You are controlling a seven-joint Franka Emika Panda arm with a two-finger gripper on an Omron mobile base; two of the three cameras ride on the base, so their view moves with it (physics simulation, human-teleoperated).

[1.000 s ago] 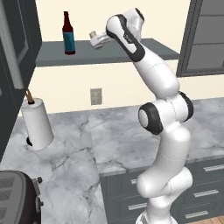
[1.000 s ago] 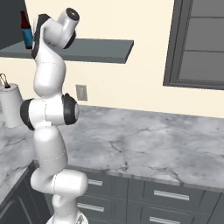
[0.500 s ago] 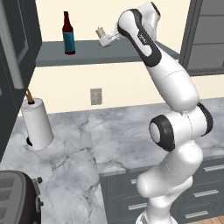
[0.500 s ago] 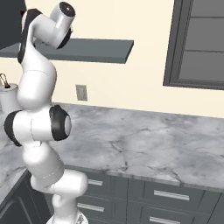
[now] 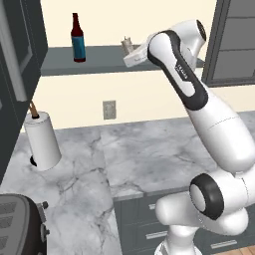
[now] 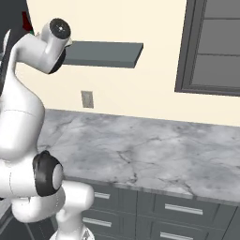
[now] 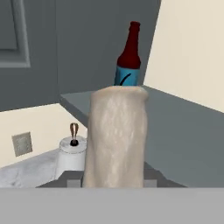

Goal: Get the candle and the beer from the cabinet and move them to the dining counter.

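Hand (image 5: pixel 126 46) is pinching the candle (image 7: pixel 116 135); it is already off the shelf (image 5: pixel 99 59) and being carried away from the beer (image 5: pixel 77 39).

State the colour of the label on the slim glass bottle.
Blue, on the dark reddish-brown glass bottle; the hand view shows it best.

- Short beige-tan wax-like candle (image 7: pixel 116 138): matt, grainy, mottled surface.
- Slim dark reddish-brown glass beer bottle (image 5: pixel 77 39): smooth, slightly glossy; blue label band looks like flat paper.
- Long slate-grey shelf board (image 5: pixel 99 60) under the bottle: plain, matt, smooth, no grain.
- Grey-white veined marble counter (image 5: pixel 144 154) below the shelf board: polished stone look, soft sheen.
- White paper-towel roll (image 5: pixel 43 141) on the counter: matt paper, wood-coloured centre post.
- Dark grey drawer fronts (image 6: pixel 187 211) under the counter: matt paint, silver metal bar handles.
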